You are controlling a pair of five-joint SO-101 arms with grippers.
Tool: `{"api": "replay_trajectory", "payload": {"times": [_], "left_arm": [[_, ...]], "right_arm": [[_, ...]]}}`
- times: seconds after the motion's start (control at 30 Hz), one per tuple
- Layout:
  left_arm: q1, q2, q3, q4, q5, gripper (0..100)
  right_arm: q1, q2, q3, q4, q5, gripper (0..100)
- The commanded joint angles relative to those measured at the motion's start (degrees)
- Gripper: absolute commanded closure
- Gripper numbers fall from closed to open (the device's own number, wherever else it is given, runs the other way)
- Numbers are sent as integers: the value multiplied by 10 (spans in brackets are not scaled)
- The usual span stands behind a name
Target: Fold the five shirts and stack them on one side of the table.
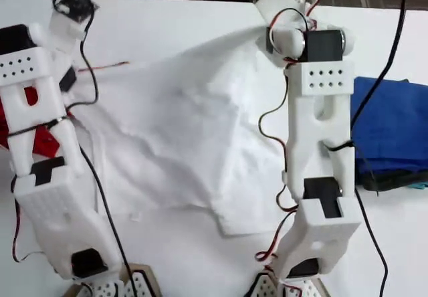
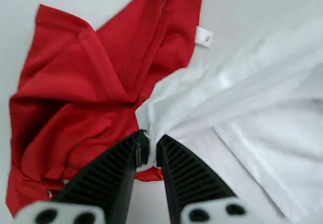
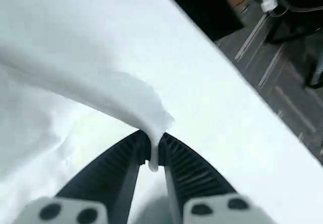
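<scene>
The white table [image 1: 167, 16] took up most of the high view. The white shirt [image 1: 194, 130] lay rumpled and part-spread across its middle, between my two arms. On the right side of the table sat the folded blue shirts [image 1: 391, 130], just outside the right arm. A crumpled red shirt [image 2: 75, 93] lay on the left side, partly under the left arm and touching the white shirt's edge.

The left gripper [image 2: 150, 151] was pinched narrow on a bunched edge of the white shirt, right where it met the red one. The right gripper [image 3: 151, 151] was also clamped on white cloth, a corner lifted off the table near the far edge.

So the shirt hung between two held points. The line between them ran aslant, from the left side out to the far right. Most of the cloth sagged on the near side of that line, toward the arm bases.

I judged that any fold would have to bring the far corner toward me, over that slack. The right arm was the nearer one to the blue stack.
</scene>
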Motion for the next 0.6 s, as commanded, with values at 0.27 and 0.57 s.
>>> {"api": "replay_trajectory", "payload": {"times": [0.27,0.57], "left_arm": [[9,-295,317,6,-59,975],[-4,-472,552,-23,-102,975]], "right_arm": [[7,-71,-6,126,-9,978],[4,-247,252,102,-6,978]]}}
